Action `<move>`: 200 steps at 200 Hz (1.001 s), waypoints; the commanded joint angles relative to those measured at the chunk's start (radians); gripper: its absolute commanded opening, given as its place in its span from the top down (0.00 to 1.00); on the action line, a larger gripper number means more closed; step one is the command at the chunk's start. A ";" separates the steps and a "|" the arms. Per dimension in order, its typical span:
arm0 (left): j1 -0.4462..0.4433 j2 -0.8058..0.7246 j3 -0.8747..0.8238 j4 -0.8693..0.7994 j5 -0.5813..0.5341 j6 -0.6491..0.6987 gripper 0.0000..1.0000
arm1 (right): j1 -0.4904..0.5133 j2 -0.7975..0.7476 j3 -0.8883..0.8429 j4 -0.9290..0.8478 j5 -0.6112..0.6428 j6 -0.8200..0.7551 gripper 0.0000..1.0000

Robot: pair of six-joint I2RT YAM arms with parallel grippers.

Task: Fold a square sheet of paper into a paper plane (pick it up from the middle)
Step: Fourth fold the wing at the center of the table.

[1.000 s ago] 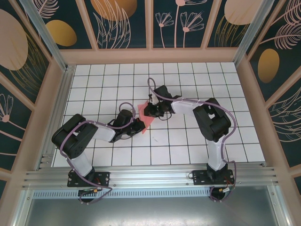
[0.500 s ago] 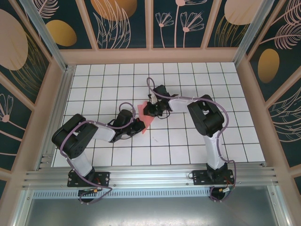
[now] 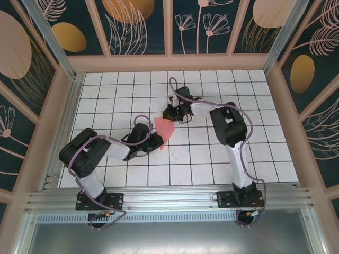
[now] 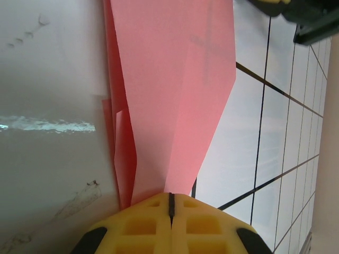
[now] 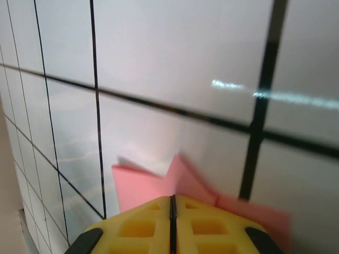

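The folded salmon-pink paper (image 3: 164,128) is between my two grippers near the middle of the tiled table. My left gripper (image 3: 157,138) is shut on its near narrow end; in the left wrist view the creased paper (image 4: 175,95) fans out from the closed yellow fingertips (image 4: 170,197). My right gripper (image 3: 170,115) is slightly open at the far edge; in the right wrist view a crumpled pink corner (image 5: 143,182) sticks out past the fingertips (image 5: 172,199). The paper has long creases and tapers towards the left gripper.
The white tiled table (image 3: 254,153) is walled by a wooden frame with patterned panels (image 3: 169,61). An aluminium rail (image 3: 169,198) runs along the near edge by the arm bases. Part of the right gripper (image 4: 312,21) shows dark in the left wrist view.
My right gripper has moved farther from the bases without the paper, which stayed in place. The right elbow swung inward. The left gripper stayed put.
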 commanded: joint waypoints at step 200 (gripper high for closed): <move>-0.001 0.035 -0.027 -0.143 -0.007 0.017 1.00 | 0.077 -0.169 -0.198 0.028 0.006 -0.051 0.90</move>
